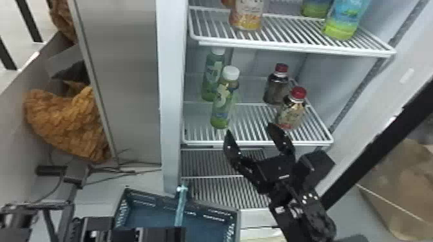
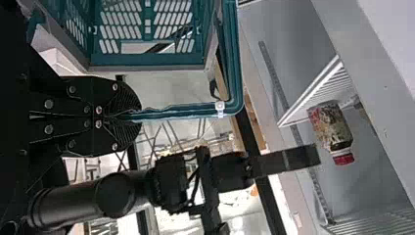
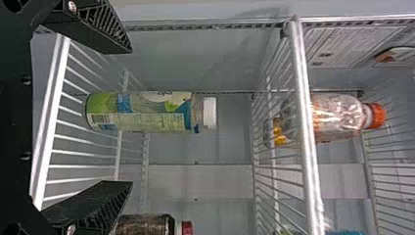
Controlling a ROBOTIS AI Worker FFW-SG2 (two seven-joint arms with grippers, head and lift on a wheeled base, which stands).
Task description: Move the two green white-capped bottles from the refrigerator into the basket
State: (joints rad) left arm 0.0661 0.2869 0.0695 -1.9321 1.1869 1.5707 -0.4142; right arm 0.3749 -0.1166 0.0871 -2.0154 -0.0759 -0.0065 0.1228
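No bottle is in the basket (image 2: pixel 147 59) yet. The front green bottle (image 1: pixel 224 103) and back green bottle (image 1: pixel 212 75) stand on the fridge shelf (image 1: pixel 257 141). The left gripper (image 2: pixel 133 117) pinches the basket's handle (image 2: pixel 181 111). The right gripper (image 1: pixel 249 128) is spread wide near the front one.

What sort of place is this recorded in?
At an open upright refrigerator, perhaps in a lab or test room, though that is a guess. Wire shelves hold capped drink bottles, and a blue basket is lower down in front.
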